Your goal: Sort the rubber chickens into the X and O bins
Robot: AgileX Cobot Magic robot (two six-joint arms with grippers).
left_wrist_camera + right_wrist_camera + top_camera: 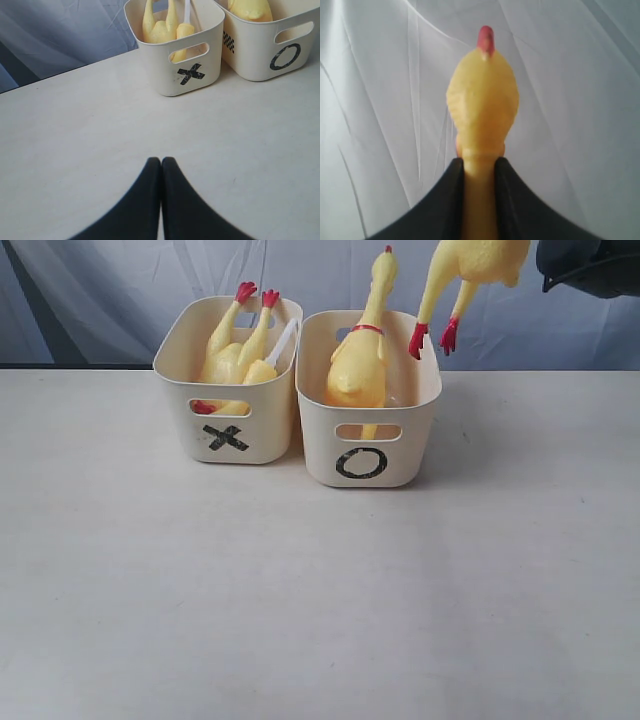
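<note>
Right claw point(479, 164) clamps a chicken point(482, 100) near bin O point(405, 450); left claw point(161, 162) closed before bin X point(156, 70).

A pale, matte tabletop point(300, 620) fills the lower three-quarters of the exterior view, its surface plain but for a few faint specks and scuffs. Behind it, across the top of the frame, hangs a white-to-bluish fabric backdrop point(100, 290), gathered in soft diagonal folds. A thin dark band point(60, 365) runs along the table's far edge at the upper left, where tabletop meets cloth. The left wrist view shows the tabletop running back to the cloth, with a dark patch beyond the table's edge. In the right wrist view, creased fabric takes up the whole background.
</note>
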